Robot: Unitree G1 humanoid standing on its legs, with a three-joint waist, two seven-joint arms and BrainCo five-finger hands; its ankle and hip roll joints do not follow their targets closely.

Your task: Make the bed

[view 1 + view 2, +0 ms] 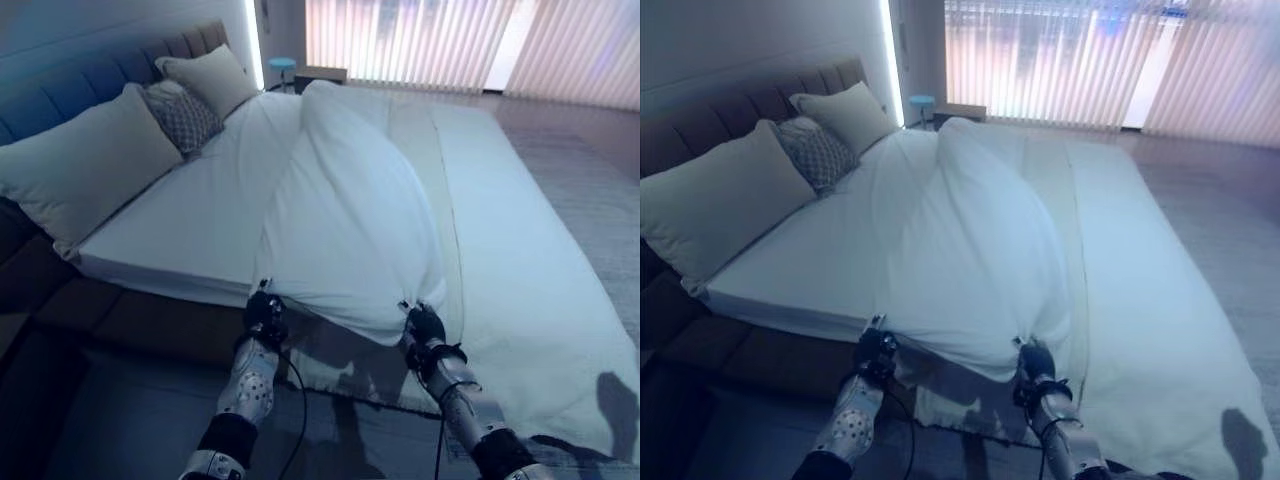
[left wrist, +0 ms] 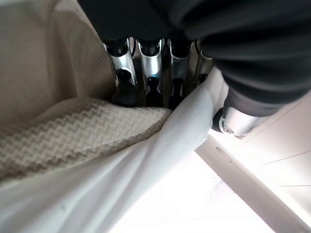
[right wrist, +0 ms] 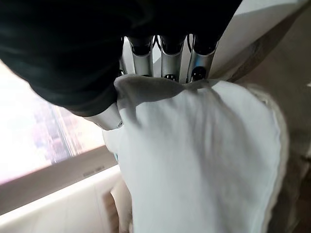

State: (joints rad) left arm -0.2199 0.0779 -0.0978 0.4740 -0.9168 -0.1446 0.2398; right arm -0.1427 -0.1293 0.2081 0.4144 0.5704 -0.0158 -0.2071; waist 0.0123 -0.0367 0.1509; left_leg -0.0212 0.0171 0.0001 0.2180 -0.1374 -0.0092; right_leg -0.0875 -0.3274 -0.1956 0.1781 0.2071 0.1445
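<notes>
A white duvet (image 1: 340,210) lies bunched in a long ridge down the middle of the bed (image 1: 190,230), its near edge hanging over the bedside. My left hand (image 1: 266,316) is shut on the duvet's near left corner, the white cloth (image 2: 160,145) pinched between fingers and thumb. About a forearm's length to its right, my right hand (image 1: 424,325) is shut on the near edge too, cloth (image 3: 194,145) gathered under its curled fingers. Both hands hold the edge just off the mattress side.
Two large pillows (image 1: 80,165) and a patterned cushion (image 1: 185,115) lean on the dark headboard (image 1: 60,85) at the left. A beige woven blanket (image 1: 430,150) lies under the duvet. Vertical blinds (image 1: 430,40) cover the far window; a small stool (image 1: 283,66) stands beside it.
</notes>
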